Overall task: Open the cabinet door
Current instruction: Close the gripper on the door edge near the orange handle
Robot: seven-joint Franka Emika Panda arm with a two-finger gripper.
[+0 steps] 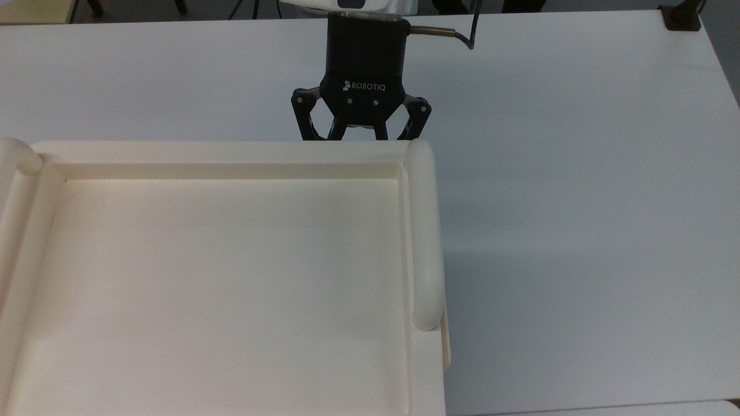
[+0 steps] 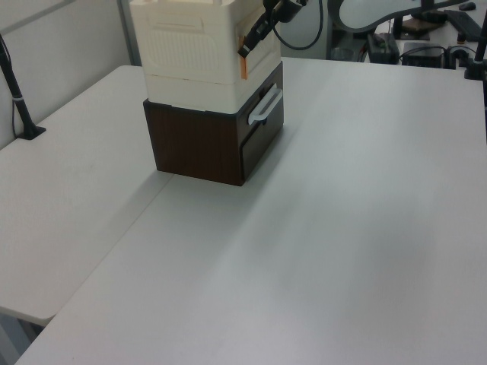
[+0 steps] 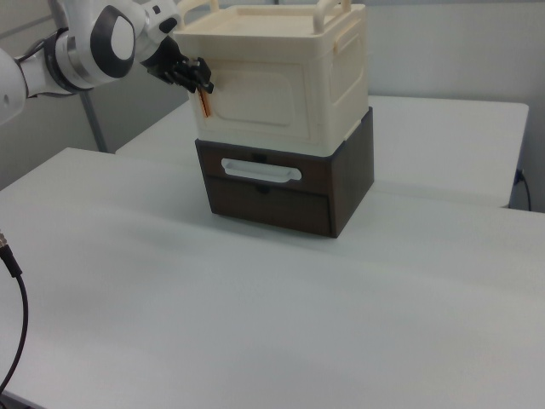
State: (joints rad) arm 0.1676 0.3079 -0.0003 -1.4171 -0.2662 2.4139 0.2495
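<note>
Up at the cabinet's (image 3: 281,85) front corner, on the brown drawer unit (image 3: 285,192) mid-table, the gripper (image 3: 194,79) looks to be closing on the orange latch strip (image 3: 204,104) of the cabinet door (image 3: 255,106), so I'd guess it's mid-grab and next pulls it outward.

Dark brown drawer unit (image 3: 285,192), white handle (image 3: 261,170), on white table (image 3: 341,315).

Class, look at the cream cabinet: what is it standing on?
The cabinet stands on a dark brown drawer unit with a pale handle, which rests on the white table. The drawer's contents are hidden.
</note>
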